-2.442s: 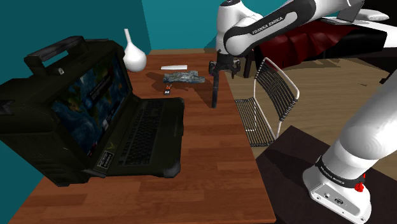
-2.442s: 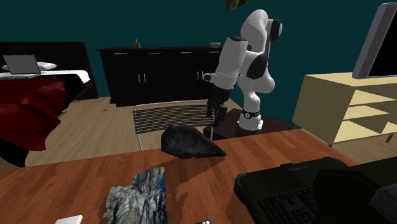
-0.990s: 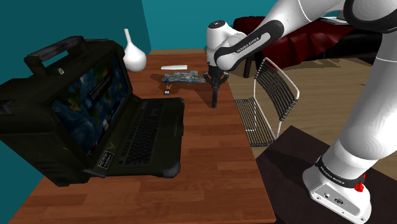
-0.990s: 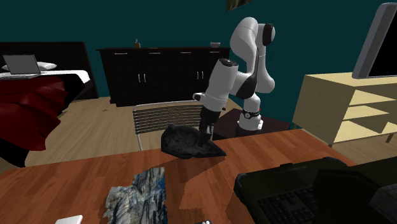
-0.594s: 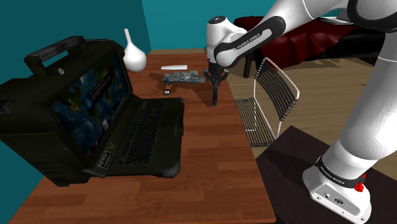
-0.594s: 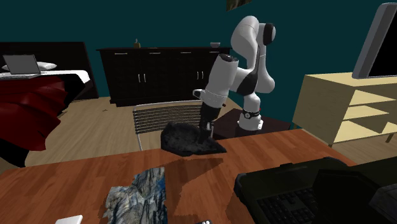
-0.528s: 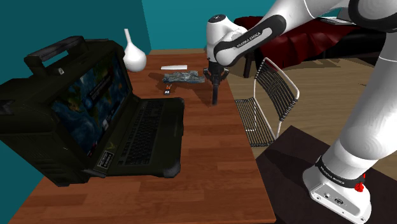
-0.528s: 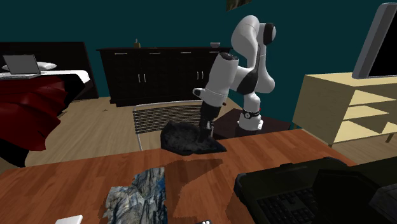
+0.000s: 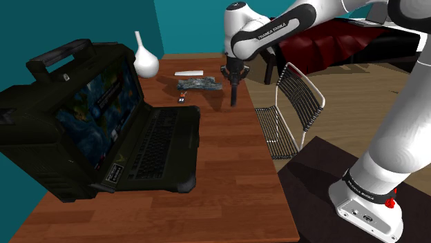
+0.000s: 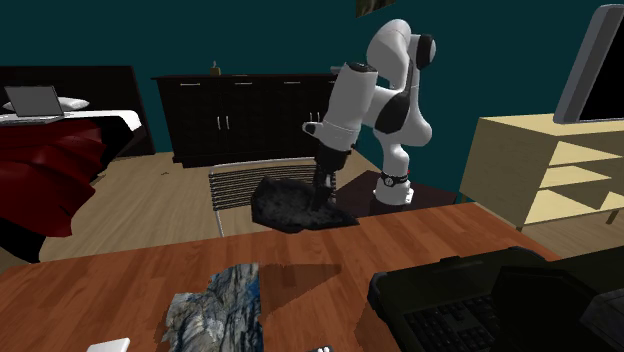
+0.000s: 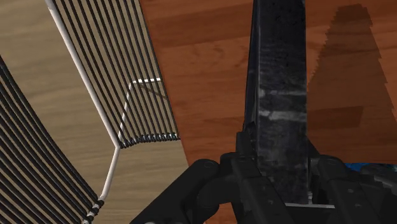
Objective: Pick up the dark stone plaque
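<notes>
Shoulder view: the gripper (image 9: 233, 76) points down over the table (image 9: 228, 172), near the long edge beside the wire chair (image 9: 290, 110). Its fingers (image 11: 247, 168) are clamped on the dark plaque (image 9: 233, 93), one on each face. The plaque hangs upright and edge-on, with its lower end clear of the tabletop. Second exterior view: its shadow lies apart on the wood beneath it. A mottled blue-grey stone (image 9: 199, 84) lies near. An open laptop (image 9: 103, 124) occupies the opposite edge. A white vase (image 9: 145, 59) stands at the far corner.

The dark stone plaque (image 11: 280, 95) — rough, matt, mottled grey; table (image 9: 228, 159) — smooth reddish wood, faintly glossy.
</notes>
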Available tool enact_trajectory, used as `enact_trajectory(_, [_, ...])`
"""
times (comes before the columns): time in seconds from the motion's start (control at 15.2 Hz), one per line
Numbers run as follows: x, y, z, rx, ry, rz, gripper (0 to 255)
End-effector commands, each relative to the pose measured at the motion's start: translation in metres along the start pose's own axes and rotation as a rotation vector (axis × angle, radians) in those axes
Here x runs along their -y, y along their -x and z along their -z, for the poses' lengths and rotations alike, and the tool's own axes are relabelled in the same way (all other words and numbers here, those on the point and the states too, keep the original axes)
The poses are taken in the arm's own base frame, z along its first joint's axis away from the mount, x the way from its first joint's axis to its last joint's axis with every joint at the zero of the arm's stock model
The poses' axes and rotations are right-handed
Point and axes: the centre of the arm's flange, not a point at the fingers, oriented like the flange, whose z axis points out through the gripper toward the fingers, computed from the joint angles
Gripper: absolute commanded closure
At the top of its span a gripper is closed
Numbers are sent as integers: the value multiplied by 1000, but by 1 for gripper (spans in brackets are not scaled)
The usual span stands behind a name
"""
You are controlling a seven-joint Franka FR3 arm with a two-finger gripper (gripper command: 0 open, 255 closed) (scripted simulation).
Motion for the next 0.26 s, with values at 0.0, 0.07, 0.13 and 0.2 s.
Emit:
enact_trajectory(0.0, [-1, -3, 11, -1, -1, 0, 255])
enact_trajectory(0.07, [-1, -4, 16, -1, -1, 0, 255])
enact_trajectory(0.13, [-1, -5, 17, 0, -1, 0, 255])
enact_trajectory(0.2, [-1, -5, 17, -1, -1, 0, 255])
